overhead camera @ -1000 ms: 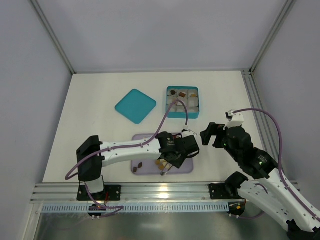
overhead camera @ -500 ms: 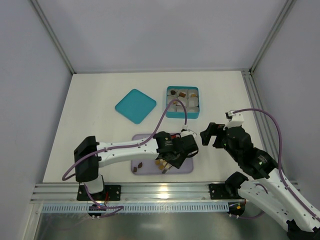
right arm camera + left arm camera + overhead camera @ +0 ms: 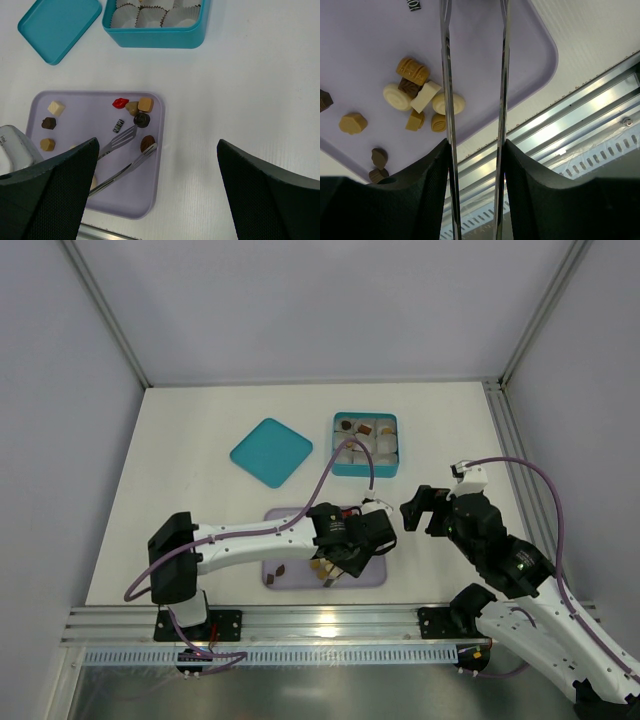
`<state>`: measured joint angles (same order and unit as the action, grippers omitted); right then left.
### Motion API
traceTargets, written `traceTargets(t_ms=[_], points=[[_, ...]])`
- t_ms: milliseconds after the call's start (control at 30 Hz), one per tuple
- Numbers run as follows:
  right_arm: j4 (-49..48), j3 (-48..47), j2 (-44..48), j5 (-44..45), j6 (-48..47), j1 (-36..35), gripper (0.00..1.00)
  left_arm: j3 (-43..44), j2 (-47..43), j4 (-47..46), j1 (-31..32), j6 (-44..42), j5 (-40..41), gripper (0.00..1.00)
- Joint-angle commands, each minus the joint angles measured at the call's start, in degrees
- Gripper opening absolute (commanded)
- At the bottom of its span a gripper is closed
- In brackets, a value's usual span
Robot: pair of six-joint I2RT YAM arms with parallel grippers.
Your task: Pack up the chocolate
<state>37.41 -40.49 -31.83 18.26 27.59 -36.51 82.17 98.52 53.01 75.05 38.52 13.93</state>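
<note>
- Chocolate [image 3: 145, 104]: loose pieces spread over the lavender tray [image 3: 150, 195], in dark, tan, cream and one red. A few more sit in the far-row cups [image 3: 150, 17] of the box [image 3: 365, 468].
- table [image 3: 190, 470]: white. Tray at the near edge, about mid-width. Box toward the far right, lid [image 3: 271, 451] left of it and apart.
- right gripper [image 3: 422, 510]: jaws wide, up off the table, just off the tray's right edge.
- left gripper [image 3: 476, 165]: over the tray's near side, half-closed and clamped on metal tongs [image 3: 117, 142].
- lid: teal, flat on the table, turned corner-on.
- box: teal, open, white crinkled cups inside.
- tongs: blades apart, tips over the tray's right half, one tip just beside a brown oval piece.
</note>
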Motion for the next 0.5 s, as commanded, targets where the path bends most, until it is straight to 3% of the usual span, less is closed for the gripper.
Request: traceTargets(t_ms=[0,467], points=[[-1.1,0.0,0.7,0.4,0.7,0.2,1.00,2.0,-0.2,0.1,0.2,-0.6,1.0,0.45],[-1.3,0.1,0.4,0.5,0.5,0.2,1.00,2.9,0.9,-0.5,-0.7,-1.5,-0.6,0.42]])
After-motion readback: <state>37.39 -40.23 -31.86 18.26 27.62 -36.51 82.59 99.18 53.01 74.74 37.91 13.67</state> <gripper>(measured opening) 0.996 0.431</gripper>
